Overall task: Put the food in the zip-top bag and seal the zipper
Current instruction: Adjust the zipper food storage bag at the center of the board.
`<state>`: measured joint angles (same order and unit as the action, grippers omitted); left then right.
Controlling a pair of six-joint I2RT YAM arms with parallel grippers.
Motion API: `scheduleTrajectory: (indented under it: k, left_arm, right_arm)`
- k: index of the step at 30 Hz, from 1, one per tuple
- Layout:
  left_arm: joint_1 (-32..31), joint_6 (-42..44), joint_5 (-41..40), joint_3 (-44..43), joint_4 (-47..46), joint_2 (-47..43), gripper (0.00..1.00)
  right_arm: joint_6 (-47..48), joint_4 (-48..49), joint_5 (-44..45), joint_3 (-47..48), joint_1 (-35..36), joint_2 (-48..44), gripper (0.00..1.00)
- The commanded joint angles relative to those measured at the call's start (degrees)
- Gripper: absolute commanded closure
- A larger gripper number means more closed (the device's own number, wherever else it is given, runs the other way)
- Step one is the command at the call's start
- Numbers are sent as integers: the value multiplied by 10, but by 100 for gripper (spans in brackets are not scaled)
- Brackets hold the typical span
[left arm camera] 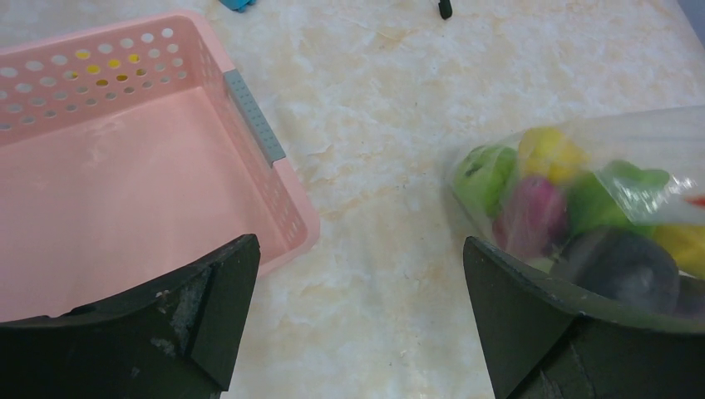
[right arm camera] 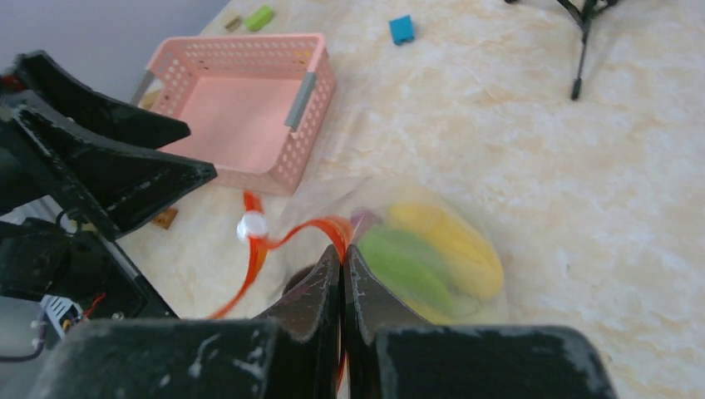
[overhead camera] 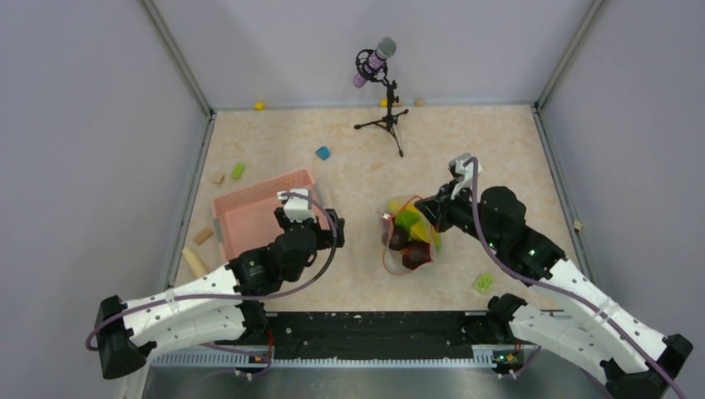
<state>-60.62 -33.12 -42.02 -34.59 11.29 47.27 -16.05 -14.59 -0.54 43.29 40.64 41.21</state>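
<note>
the right gripper (right arm camera: 341, 278) is clenched on the zipper (right arm camera: 309, 228), its two fingers pressed flat together with the orange-red strip running between them at the mouth of the bag (right arm camera: 399, 204). the white slider (right arm camera: 252, 225) sits on the strip a little to the left of those fingers, on the side toward the other arm. just past the fingertips the food lies inside the clear bag: a yellow piece (right arm camera: 453, 241) beside a green piece (right arm camera: 399, 262) in the right wrist view, and a maroon piece (left arm camera: 532, 220) and a dark brown piece (left arm camera: 623, 266) in the left wrist view. the bag rests on the bench (left arm camera: 399, 100), near its middle in the top view, with its mouth raised at the right gripper. the left gripper (left arm camera: 357, 324) is released, its jaws spread wide and holding nothing, above bare bench between the bag and the pink basket (left arm camera: 125, 166). one finger is over the basket's near corner, the other is close by the bag's side. the basket stands left of the bag, apart from it. farther back a blue block (overhead camera: 322, 153) lies on the bench, and a microphone stand (overhead camera: 387, 116) stands near the far wall.
</note>
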Motion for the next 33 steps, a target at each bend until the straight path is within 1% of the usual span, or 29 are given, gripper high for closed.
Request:
scheduleTrajectory:
  k: [1, 4, 8, 11, 15, 22, 24, 27, 30, 33]
  left_arm:
    - [3, 6, -15, 28, -27, -47, 3]
    - [3, 52, 40, 61, -80, -78, 3]
    - [3, 131, 176, 123, -181, -125, 3]
    - [3, 166, 247, 152, -227, -152, 3]
    - [3, 177, 264, 154, -233, -152, 3]
    - [3, 212, 290, 133, -237, -96, 3]
    - [3, 218, 296, 122, -228, -82, 3]
    - [3, 225, 318, 116, -218, -77, 3]
    - [2, 230, 327, 119, -219, -92, 3]
    - [3, 245, 329, 123, -219, -120, 3]
  right_arm:
    - [36, 56, -113, 83, 0, 28, 100]
    - [45, 53, -179, 120, 0, 65, 100]
    - [54, 49, -220, 145, 0, 114, 100]
    - [82, 33, -263, 158, -1, 150, 100]
    - [98, 28, -312, 163, -1, 192, 100]
    - [95, 47, -326, 150, 0, 234, 100]
    - [80, 48, -310, 149, 0, 241, 100]
    - [39, 40, -262, 155, -1, 250, 100]
    - [11, 21, -210, 167, -1, 253, 100]
    - [3, 21, -207, 165, -1, 248, 100]
